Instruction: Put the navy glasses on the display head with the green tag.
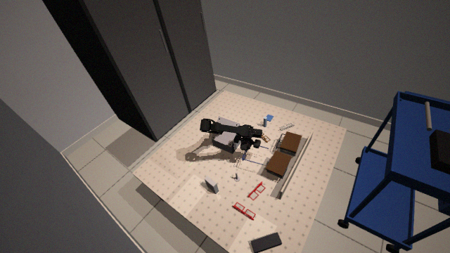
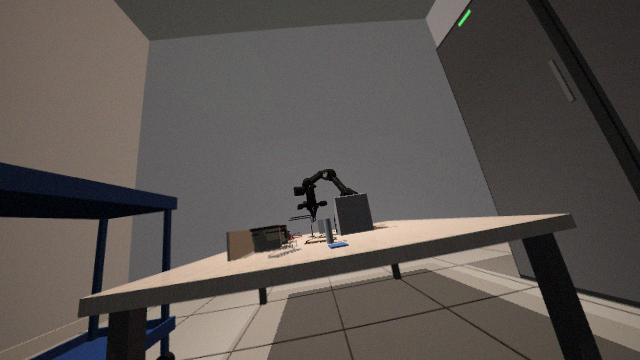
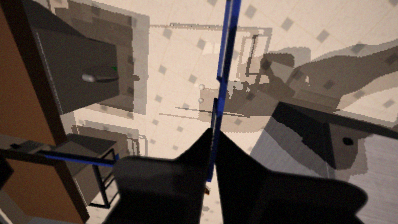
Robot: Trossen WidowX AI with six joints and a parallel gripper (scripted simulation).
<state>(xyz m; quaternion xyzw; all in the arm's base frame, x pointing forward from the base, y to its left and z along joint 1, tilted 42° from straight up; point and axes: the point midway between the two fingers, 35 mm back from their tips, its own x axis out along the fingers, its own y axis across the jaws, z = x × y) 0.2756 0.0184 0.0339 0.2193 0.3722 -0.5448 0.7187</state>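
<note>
My gripper (image 1: 245,152) (image 2: 313,217) (image 3: 212,132) is shut on the front frame of the navy glasses (image 1: 254,161) (image 2: 299,218) (image 3: 227,50). The glasses hang above the table, both temples reaching toward the heads in the top view. The head with the green tag (image 1: 279,164) (image 3: 25,75) is the nearer brown-topped one there; its tag (image 3: 114,68) shows in the wrist view. The glasses are in front of the heads, off the tagged head's nose. The other head (image 1: 291,141) (image 3: 45,192) stands beside it, a thin dark frame at its front; one navy temple (image 3: 82,159) overlaps it in the wrist view.
A low wall (image 1: 297,165) stands behind the heads. Red glasses (image 1: 244,211), brown glasses (image 1: 266,138), a small stand (image 1: 237,178), a grey block (image 1: 211,185), a cylinder (image 1: 265,122) (image 2: 328,231), a blue cloth (image 1: 269,117) (image 2: 338,245) and a dark box (image 1: 266,242) are on the table.
</note>
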